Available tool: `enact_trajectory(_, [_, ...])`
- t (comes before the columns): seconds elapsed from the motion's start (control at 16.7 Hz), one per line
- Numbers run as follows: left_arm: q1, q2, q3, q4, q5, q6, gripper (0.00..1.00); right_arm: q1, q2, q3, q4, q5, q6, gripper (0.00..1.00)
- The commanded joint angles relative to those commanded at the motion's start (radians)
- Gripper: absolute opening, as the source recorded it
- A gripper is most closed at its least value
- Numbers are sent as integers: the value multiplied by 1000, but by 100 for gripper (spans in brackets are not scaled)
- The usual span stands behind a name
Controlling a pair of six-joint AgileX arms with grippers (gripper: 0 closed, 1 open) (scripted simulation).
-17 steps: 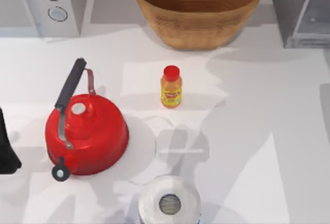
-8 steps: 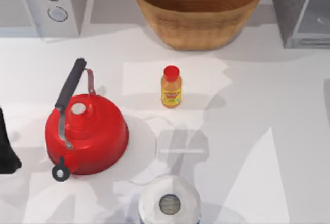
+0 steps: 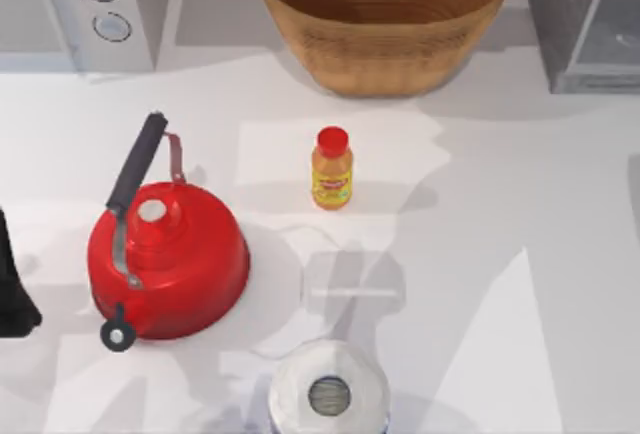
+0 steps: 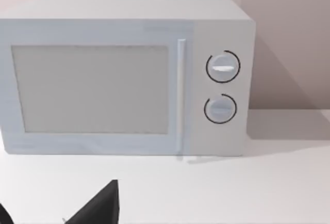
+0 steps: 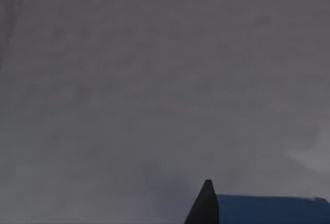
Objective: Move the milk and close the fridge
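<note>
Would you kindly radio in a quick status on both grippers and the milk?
Left gripper parked at table's left edge, facing pale two-knob microwave. Blue-topped milk carton beside a right gripper fingertip, close against grey fridge surface. Nothing seen in the way.

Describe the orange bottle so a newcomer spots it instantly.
Start at the big woven basket at the table's far edge. Just in front of it the orange bottle stands upright, alone on the white table. Its red cap and yellow label set it apart from the red kettle.

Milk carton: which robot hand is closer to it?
Right. The milk, blue top showing, lies right beside the right gripper's finger, against a grey surface. The left gripper is parked at the table's left edge by the kettle, facing the microwave.
</note>
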Motion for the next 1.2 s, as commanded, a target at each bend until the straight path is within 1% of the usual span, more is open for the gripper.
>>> enact_trajectory(0.78, [0,0,0,0,0,0,100,0,0,0,0,0,0,98])
enact_trajectory(0.84, [0,0,0,0,0,0,100,0,0,0,0,0,0,100])
enact_trajectory(1.2, [0,0,0,0,0,0,100,0,0,0,0,0,0,100])
